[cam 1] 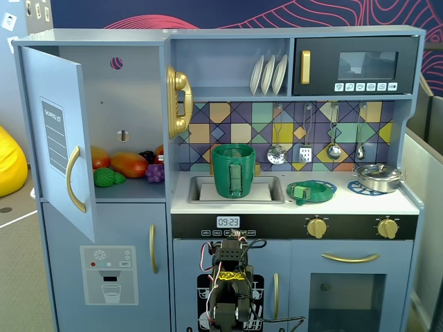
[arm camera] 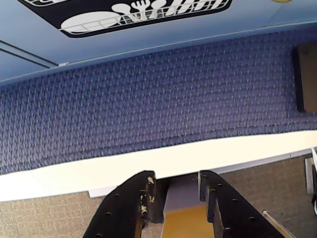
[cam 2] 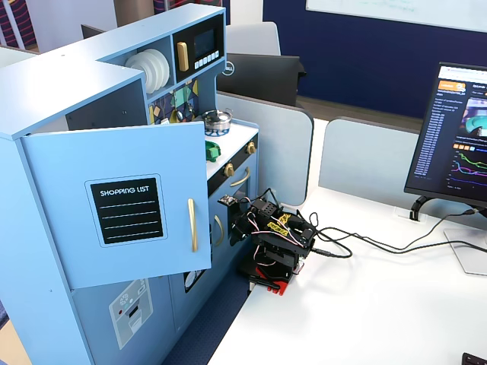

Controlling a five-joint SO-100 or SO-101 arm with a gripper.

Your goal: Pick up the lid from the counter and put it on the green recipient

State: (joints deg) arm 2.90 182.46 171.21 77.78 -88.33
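Note:
The green lid (cam 1: 311,191) lies flat on the pale counter (cam 1: 346,203), right of the sink; a green bit of it shows in the other fixed view (cam 2: 212,150). The tall green recipient (cam 1: 233,170) stands upright in the sink, without a lid. My arm (cam 1: 228,280) is folded low in front of the kitchen, on the white table (cam 2: 365,304), far below the counter. In the wrist view my gripper (arm camera: 177,177) points at the table edge and blue carpet; its jaws stand a little apart with nothing between them. Lid and recipient are outside the wrist view.
A silver metal pot (cam 1: 377,177) sits on the right burner. Utensils (cam 1: 304,138) hang on the back wall above the counter. The fridge door (cam 1: 59,138) stands open at the left. A monitor (cam 2: 456,137) and cables (cam 2: 380,245) are on the table.

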